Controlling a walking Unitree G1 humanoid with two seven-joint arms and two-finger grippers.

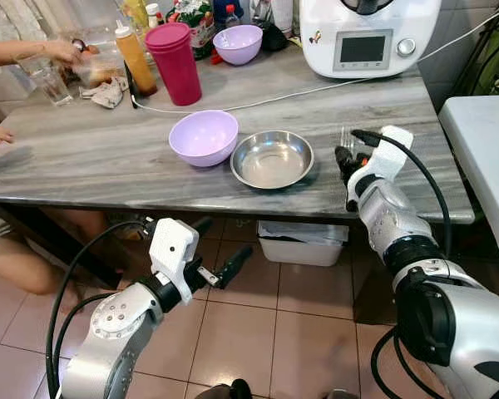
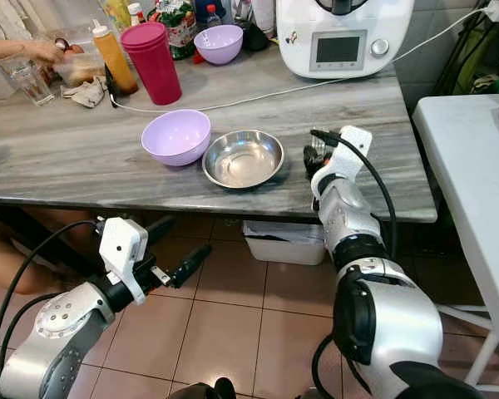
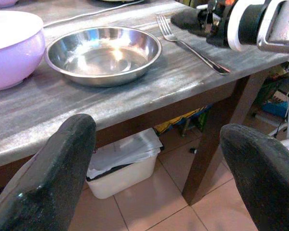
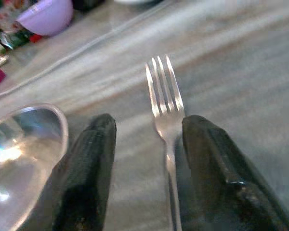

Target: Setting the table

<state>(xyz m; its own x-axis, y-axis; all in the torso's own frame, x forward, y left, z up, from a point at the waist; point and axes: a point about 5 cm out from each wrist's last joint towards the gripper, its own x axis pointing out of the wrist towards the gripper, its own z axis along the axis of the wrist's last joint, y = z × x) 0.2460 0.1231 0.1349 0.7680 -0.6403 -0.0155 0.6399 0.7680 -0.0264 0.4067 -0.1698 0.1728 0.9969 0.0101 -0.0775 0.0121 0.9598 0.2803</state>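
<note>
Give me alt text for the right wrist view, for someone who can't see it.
A silver fork lies on the grey table between the right gripper's two open black fingers. A steel bowl sits beside it.

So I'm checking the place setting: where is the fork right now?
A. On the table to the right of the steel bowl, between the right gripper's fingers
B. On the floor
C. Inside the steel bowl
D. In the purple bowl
A: the fork lies flat on the table beside the steel bowl, with the right gripper open around it.
</note>
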